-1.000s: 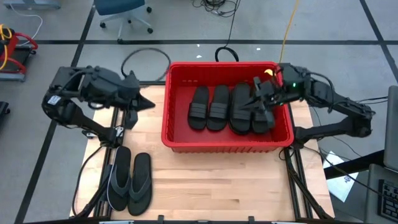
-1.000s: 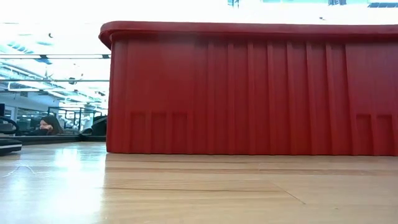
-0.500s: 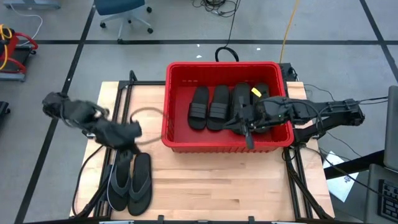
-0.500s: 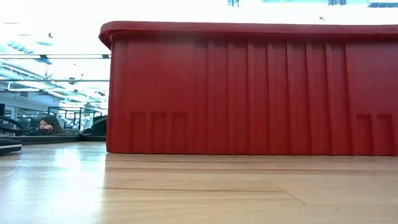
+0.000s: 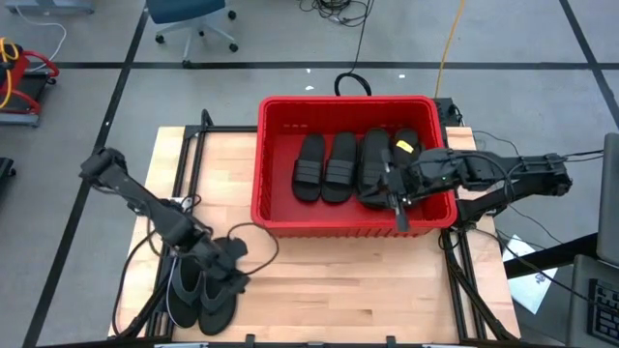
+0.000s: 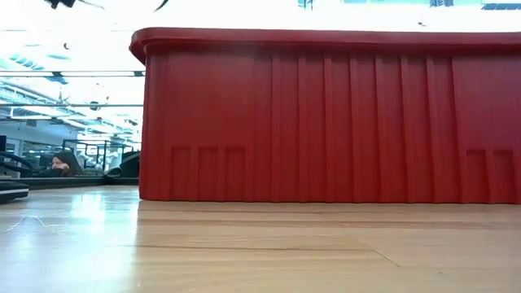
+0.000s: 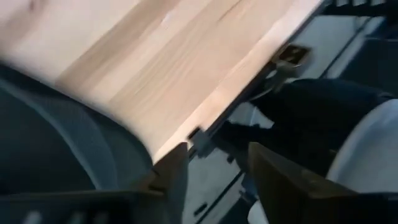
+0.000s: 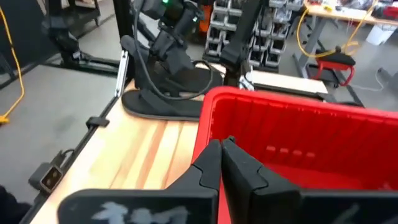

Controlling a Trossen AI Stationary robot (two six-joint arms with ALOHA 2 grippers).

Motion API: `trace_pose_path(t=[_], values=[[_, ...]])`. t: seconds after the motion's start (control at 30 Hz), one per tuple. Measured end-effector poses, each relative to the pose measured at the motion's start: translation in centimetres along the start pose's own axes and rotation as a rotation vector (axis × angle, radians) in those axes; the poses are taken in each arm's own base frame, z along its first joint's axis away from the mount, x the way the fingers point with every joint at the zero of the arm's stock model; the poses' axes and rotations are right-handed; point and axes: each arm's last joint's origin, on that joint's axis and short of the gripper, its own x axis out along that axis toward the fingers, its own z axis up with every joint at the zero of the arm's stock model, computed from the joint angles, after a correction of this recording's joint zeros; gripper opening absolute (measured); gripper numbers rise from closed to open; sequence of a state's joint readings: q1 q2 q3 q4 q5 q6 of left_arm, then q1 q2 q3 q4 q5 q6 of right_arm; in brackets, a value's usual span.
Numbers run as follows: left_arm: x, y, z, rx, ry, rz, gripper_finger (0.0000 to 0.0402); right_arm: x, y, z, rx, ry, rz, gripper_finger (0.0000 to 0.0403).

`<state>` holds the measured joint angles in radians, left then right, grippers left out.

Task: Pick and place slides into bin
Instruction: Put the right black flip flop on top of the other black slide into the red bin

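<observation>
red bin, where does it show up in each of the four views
High view: the bin sits at upper centre of the table.
Low view: its ribbed outer wall fills the centre and right.
Left wrist view: not in it.
Right wrist view: its rim and wall lie right of centre, past the right gripper.
Shared landmark: the light wooden tabletop, also in the left wrist view.
</observation>
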<state>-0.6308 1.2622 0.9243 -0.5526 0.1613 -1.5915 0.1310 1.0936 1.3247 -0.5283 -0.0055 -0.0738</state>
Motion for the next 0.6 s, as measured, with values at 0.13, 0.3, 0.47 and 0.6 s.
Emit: trace_pose_path(t=[0.13, 0.3, 0.47, 0.6], values=[[1.2, 0.8, 0.0, -0.046, 0.101, 0.084, 0.0226, 0.0, 0.1, -0.7, 0.007, 0.067, 0.006, 0.0011], [1.0, 1.4, -0.2, -0.128, 0.126, 0.159, 0.0295, 0.0, 0.1, -0.9, 0.002, 0.097, 0.006, 0.0012], [0.9, 1.8, -0.4, -0.141, 0.139, 0.200, 0.0320, 0.0, -0.1, -0.9, 0.005, 0.095, -0.004, 0.0012], [0.9, 2.3, -0.6, -0.111, 0.117, 0.249, 0.0321, 0.0, -0.4, -0.9, 0.014, 0.095, -0.019, 0.0013]])
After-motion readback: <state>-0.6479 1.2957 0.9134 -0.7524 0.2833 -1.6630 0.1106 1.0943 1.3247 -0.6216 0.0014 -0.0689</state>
